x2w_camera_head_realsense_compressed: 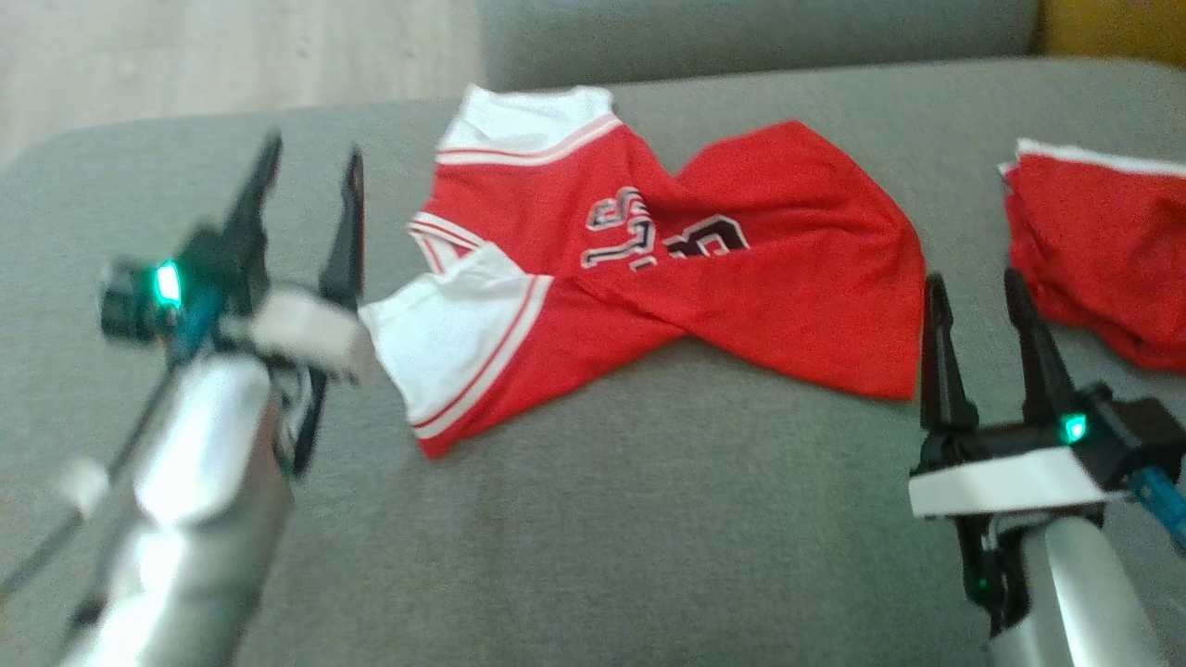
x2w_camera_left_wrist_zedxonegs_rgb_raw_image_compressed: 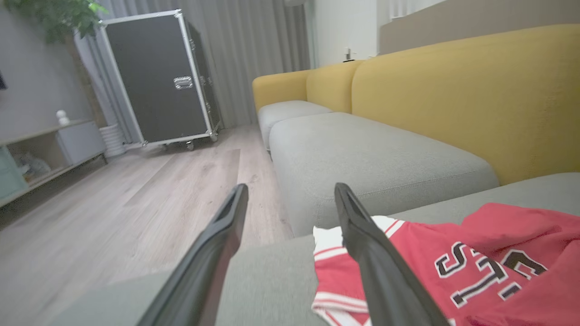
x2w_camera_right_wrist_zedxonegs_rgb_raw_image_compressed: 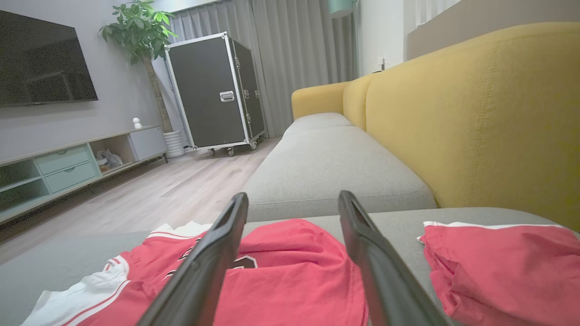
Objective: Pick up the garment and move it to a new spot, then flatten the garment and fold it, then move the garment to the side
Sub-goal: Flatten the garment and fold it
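The grey sofa cushion (x2w_camera_head_realsense_compressed: 593, 537) took up most of my head view. The red shirt (x2w_camera_head_realsense_compressed: 741, 278) lay across the middle of it, long axis running side to side, twisted at the waist, with the white sleeves toward the left. A second red garment (x2w_camera_head_realsense_compressed: 1103, 250) sat apart on the right. The left gripper (x2w_camera_head_realsense_compressed: 311, 157) was just beside the sleeve end and the right gripper (x2w_camera_head_realsense_compressed: 975, 281) just beside the hem corner. Both were spread wide and empty. I figured each arm would take its own end.
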{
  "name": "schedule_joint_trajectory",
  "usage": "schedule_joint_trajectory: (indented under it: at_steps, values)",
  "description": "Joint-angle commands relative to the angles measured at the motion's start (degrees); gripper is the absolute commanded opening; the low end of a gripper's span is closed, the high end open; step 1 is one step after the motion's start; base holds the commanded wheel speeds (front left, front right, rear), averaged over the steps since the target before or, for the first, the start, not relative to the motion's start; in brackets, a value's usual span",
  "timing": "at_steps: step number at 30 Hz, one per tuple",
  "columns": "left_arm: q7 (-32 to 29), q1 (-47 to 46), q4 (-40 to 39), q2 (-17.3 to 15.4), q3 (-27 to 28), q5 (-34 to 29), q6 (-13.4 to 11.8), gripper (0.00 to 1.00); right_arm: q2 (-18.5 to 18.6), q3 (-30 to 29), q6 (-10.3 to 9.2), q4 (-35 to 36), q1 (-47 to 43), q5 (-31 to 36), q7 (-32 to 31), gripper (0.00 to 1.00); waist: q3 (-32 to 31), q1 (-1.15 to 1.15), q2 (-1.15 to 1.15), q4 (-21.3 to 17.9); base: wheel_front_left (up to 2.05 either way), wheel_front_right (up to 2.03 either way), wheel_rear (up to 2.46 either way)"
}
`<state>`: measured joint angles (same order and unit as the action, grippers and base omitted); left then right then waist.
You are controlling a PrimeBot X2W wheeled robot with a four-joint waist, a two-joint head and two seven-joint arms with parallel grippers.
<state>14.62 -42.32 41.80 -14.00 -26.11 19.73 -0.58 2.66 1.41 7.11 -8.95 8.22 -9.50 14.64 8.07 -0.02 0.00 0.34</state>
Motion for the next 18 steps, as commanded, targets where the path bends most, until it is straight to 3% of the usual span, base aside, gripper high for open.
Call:
schedule_joint_trajectory:
  at_steps: [1,8,18]
  values:
    - [0.36,2.16,-4.34,-1.55,3.28,0.97,-0.95,1.0,0.21,1.04,0.37,1.5,-0.56,0.55,0.36,1.0,-3.97,0.02,0.0,3.81,0.0,0.0,0.0]
    - [0.37,21.21,-18.41,2.69,7.59,3.31,-2.89,1.0,0.21,0.4,0.37,1.71,-3.82,0.55,0.36,1.0,-6.74,0.02,0.0,6.16,0.0,0.0,0.0]
    - [0.38,34.6,-27.35,7.98,12.92,-0.65,-3.76,1.0,0.21,0.87,0.37,0.74,-6.11,0.4,0.36,1.0,-7.98,0.02,0.0,5.98,0.0,0.0,0.0]
